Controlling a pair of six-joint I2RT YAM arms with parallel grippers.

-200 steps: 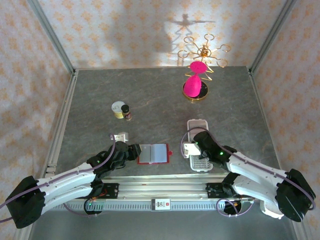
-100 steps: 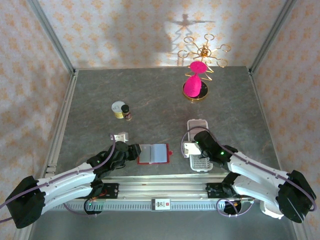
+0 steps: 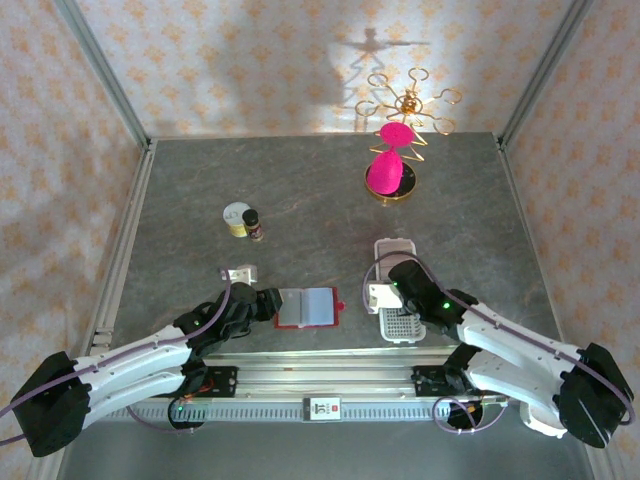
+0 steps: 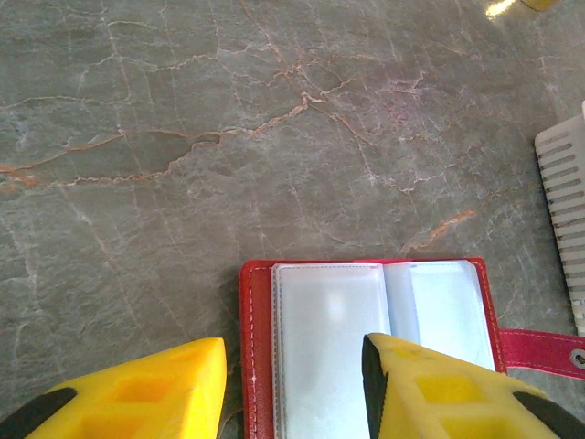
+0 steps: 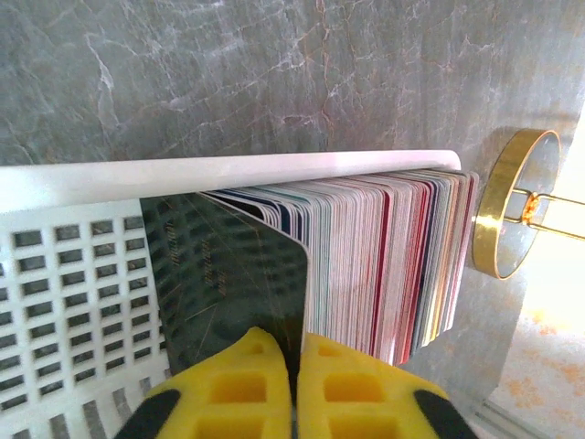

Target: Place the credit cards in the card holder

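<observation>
The red card holder (image 3: 306, 308) lies open on the table, its clear sleeves (image 4: 334, 320) facing up and its snap tab (image 4: 544, 352) to the right. My left gripper (image 3: 268, 303) is open over the holder's left edge (image 4: 292, 352): one finger stands beside the red cover, the other over the sleeve. The credit cards (image 5: 384, 256) stand packed on edge in the white slotted tray (image 3: 394, 246). My right gripper (image 5: 295, 366) is shut on the edge of a dark card (image 5: 228, 265) at the front of the stack, its lower part still in the tray (image 5: 73, 274).
A gold wire stand with pink pieces (image 3: 392, 170) stands at the back right; its gold base ring (image 5: 512, 210) is close behind the tray. A small jar (image 3: 237, 217) and a dark bottle (image 3: 254, 225) sit left of centre. A metal rail (image 3: 320, 372) runs along the near edge.
The right gripper's fingers have closed on the dark card. The left arm and the card holder have not moved.
</observation>
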